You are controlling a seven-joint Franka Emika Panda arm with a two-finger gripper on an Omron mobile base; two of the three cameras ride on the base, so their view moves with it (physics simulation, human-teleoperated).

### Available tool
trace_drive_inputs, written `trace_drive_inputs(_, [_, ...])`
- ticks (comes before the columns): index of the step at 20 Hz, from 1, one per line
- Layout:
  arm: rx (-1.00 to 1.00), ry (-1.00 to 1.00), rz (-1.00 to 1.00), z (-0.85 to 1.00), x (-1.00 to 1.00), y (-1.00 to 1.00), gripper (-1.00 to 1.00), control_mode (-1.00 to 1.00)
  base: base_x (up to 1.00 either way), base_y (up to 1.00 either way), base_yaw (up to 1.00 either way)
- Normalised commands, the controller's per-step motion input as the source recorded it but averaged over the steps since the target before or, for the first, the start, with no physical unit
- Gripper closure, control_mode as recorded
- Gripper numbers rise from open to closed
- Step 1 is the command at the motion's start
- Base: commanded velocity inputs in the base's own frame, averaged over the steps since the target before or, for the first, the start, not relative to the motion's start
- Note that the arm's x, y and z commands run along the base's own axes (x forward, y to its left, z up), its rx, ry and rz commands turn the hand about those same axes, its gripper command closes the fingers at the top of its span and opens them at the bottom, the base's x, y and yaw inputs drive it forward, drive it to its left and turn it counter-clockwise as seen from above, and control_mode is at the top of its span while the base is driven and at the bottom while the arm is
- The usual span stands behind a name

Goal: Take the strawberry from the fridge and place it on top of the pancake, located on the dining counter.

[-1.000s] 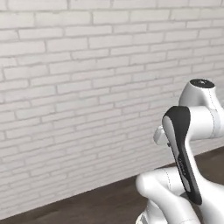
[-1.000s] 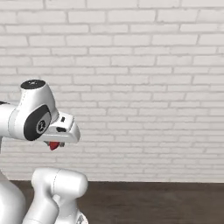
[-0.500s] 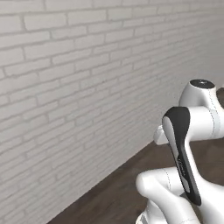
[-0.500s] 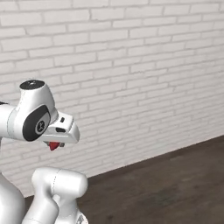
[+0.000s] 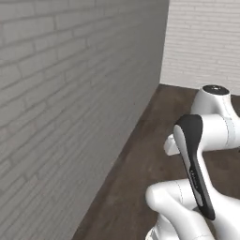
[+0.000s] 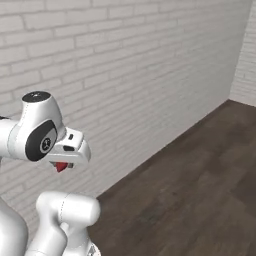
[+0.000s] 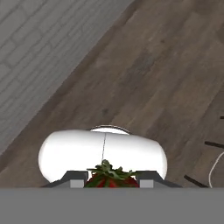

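In the hand view we see the gripper (image 7: pixel 110 183) at the bottom centre of the frame, its jaws closed on the strawberry (image 7: pixel 109 177), whose red body and green leafy cap sit between the two dark finger tips. In the right base view the berry shows as a small red spot at the left of the frame, under the white hand. Around it we see a white brick wall (image 6: pixel 150 75) filling the upper part and a dark wood floor (image 6: pixel 200 190) across the lower right.

No readable text, label, brand, number or sign appears anywhere on the brick wall, floor or robot.
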Motion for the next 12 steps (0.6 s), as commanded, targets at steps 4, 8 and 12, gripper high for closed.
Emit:
trace_drive_inputs(4, [0.0, 0.0, 0.0, 0.0, 0.0, 0.0, 1.0, 1.0, 0.55, 0.14, -0.76])
trace_drive_inputs(8, [0.0, 0.0, 0.0, 0.0, 0.0, 0.0, 1.0, 1.0, 0.63, 0.17, -0.74])
trace_drive_inputs(12, [0.0, 0.0, 0.0, 0.0, 0.0, 0.0, 1.0, 1.0, 0.72, 0.19, -0.71])
